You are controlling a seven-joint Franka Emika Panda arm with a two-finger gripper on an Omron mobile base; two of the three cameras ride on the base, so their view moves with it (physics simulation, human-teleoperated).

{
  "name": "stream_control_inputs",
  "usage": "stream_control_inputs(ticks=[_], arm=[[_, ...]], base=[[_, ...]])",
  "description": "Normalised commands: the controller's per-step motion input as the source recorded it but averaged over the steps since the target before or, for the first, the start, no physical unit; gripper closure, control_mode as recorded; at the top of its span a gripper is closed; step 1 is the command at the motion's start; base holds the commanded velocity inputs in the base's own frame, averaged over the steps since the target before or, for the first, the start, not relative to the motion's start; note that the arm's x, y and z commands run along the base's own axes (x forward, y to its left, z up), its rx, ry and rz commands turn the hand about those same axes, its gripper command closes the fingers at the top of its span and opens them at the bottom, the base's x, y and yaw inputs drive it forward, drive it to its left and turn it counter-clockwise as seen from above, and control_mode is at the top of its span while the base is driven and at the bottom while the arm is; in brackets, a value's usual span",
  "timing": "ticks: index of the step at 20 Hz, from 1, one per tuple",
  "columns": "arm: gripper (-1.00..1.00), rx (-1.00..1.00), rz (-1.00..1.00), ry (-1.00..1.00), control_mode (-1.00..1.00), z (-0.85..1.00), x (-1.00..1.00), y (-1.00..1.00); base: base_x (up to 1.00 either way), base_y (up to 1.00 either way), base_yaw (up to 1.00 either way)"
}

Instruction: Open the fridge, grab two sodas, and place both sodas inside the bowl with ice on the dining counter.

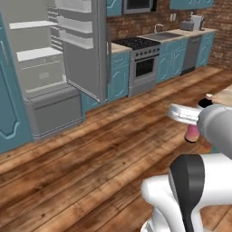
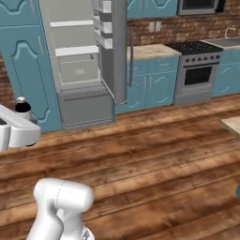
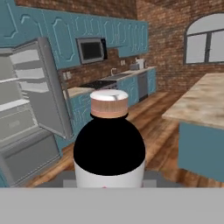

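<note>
In the left base view, the fridge [image 1: 54, 68] stands open at upper left; at right, the pink soda [image 1: 193, 132] hangs beneath the gripper [image 1: 198, 118], near the worktop [image 1: 224, 96] edge.

In the right base view, its dark neck shows at left.

In the hand view, the fingers are clamped on the soda at centre; the worktop lies right. The carry should stay level and slow.

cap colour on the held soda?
The soda has a tan-brown cap with a white top, above a black neck. Hand view shows it best.
</note>
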Motion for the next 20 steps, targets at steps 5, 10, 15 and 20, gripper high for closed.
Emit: stream_control_inputs(ticks=[5, 10, 15, 20], arm=[[1.0, 0.0, 0.0, 0.0, 1.0, 0.0, 0.0, 0.0], [1.0, 0.0, 0.0, 0.0, 1.0, 0.0, 0.0, 0.0], [1.0, 0.0, 0.0, 0.0, 1.0, 0.0, 0.0, 0.0], [1.0, 0.0, 0.0, 0.0, 1.0, 0.0, 0.0, 0.0]], base=[[-0.91, -1.0, -0.04], [-0.88, -1.0, -0.02], [-0.74, -1.0, 0.0], [-0.46, -1.0, 0.0]])
